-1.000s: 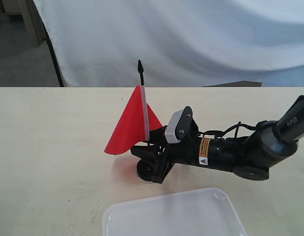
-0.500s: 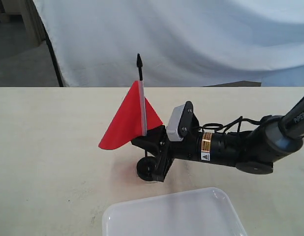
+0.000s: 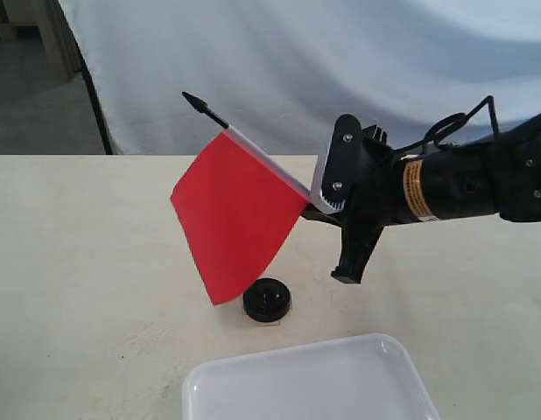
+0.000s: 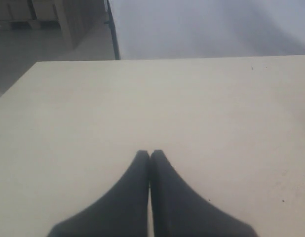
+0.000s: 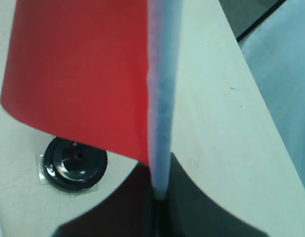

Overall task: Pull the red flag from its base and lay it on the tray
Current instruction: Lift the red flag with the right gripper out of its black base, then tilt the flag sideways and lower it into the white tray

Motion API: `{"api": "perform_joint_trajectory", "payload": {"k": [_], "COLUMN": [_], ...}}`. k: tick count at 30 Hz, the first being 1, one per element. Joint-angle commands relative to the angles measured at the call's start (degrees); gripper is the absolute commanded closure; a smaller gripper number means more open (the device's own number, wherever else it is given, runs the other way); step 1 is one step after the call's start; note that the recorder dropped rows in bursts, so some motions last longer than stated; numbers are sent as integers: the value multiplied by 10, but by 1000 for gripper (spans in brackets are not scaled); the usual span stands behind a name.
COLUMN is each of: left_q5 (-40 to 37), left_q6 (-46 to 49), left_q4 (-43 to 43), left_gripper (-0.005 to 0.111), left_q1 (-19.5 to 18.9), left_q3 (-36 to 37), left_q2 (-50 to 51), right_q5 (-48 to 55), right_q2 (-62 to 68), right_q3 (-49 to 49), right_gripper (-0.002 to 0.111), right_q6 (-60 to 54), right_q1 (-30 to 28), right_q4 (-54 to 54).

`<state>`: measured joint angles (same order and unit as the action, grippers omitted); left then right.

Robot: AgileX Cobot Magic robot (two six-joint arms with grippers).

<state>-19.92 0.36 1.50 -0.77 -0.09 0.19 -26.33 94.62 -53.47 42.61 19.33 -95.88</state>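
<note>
My right gripper (image 3: 333, 214) is shut on the stick of the red flag (image 3: 235, 214), holding it in the air, tilted with its black pointed tip up and to the left. In the right wrist view the red flag (image 5: 88, 74) hangs from its white sleeve edge, which runs down between the jaws of that gripper (image 5: 160, 195). The round black base (image 3: 267, 300) sits alone on the table below the cloth, also seen as the base (image 5: 73, 164). The translucent white tray (image 3: 310, 385) lies at the front. My left gripper (image 4: 150, 155) is shut on nothing over bare table.
A white cloth backdrop (image 3: 323, 70) hangs behind the beige table (image 3: 95, 262). A black stand pole (image 3: 94, 96) rises at the back left. The base appears taped to the table surface.
The right gripper has lifted the flag up and away from the base, and tipped the stick over to the left. The base stays on the table, now uncovered.
</note>
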Motion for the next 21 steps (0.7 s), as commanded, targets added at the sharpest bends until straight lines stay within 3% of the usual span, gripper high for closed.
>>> {"api": "perform_joint_trajectory", "payload": {"k": [1,7,13,21], "left_q5": [3,3,3,3], "left_q6": [-4,-4,-4,-4], "left_q4": [1,1,1,1], "left_gripper": [107,107,107,107], "left_q1": [1,1,1,1], "left_q3": [1,1,1,1], "left_q2": [-2,-2,-2,-2], "right_q5": [3,13,88,123], "right_q2": [-30,-71,-141,-205], "right_q3": [33,91,168,241], "right_gripper": [109,109,109,109], "right_q6": [14,-17,-143,-161], "right_q1": [-4,-4,-4,-2], "right_q4": [-41,-41,-41,-41]}}
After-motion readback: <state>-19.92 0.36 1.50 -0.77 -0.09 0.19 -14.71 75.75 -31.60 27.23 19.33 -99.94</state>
